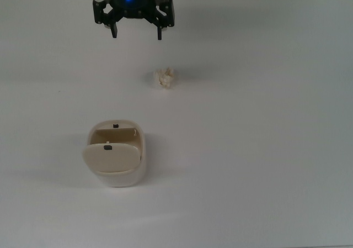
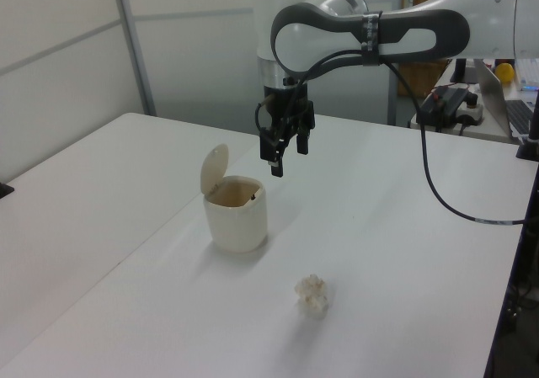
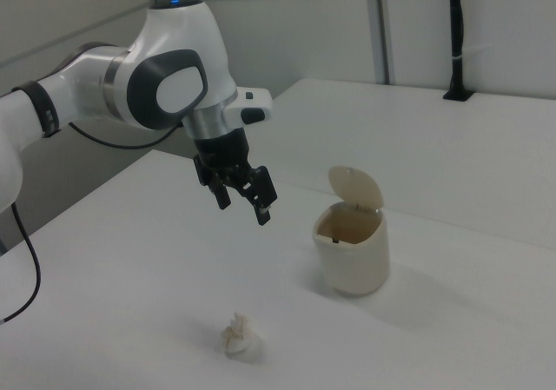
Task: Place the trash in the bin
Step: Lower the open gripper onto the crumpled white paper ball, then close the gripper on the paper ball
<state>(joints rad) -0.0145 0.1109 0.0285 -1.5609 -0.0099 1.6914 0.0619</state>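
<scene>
The trash point(image 1: 165, 78) lay on the white table point(image 1: 265, 148), well apart from the bin point(image 1: 117, 158), whose flap lid point(image 1: 110, 157) stood raised. Your gripper point(image 1: 137, 32) hung above the table, fingers spread and empty, pointing downward, arm point(image 2: 370, 33) extended horizontally in the left view.

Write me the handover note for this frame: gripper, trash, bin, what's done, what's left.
Gripper: open, empty, raised above the table, apart from both items.
Trash: lying loose on the table, untouched.
Bin: upright, flap lid tipped open, apart from the trash; nothing visible inside.
Done: nothing yet.
Left: descend on the trash, grasp it, carry it over the bin, release.
</scene>
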